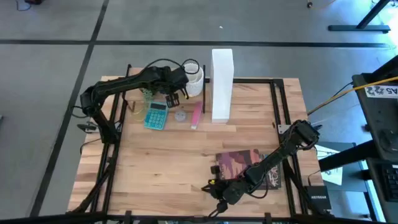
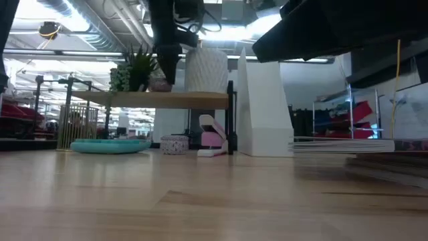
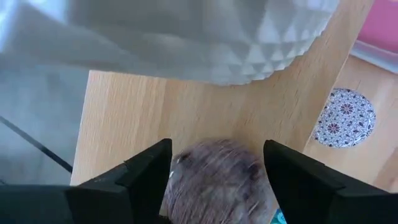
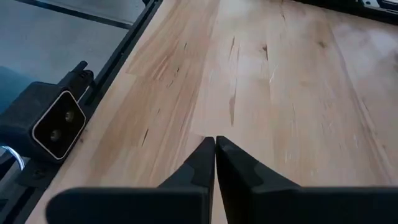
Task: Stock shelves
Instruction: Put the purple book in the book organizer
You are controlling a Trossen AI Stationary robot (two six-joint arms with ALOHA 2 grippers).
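The shelves [image 2: 160,100] stand at the desk's [image 1: 168,162] far side, left of a white file box [image 1: 222,84]. On the board: a white faceted pot [image 2: 206,69] and a small potted plant [image 2: 137,70]. The left gripper [image 3: 217,177] hangs over the board, fingers wide around a grey-brown rounded object [image 3: 217,183]. Beneath lie a teal calculator [image 1: 156,116], a patterned disc [image 3: 345,117] and a pink item [image 1: 196,116]. The right gripper [image 4: 215,163] rests low near the front edge, fingers closed together, empty.

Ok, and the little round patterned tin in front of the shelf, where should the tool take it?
Probably from straight above, pinching the tin across its side wall. It sits low and flat on the tabletop, so only the wall offers a hold. The teal calculator and pink item flank it, so close on its near and far sides.
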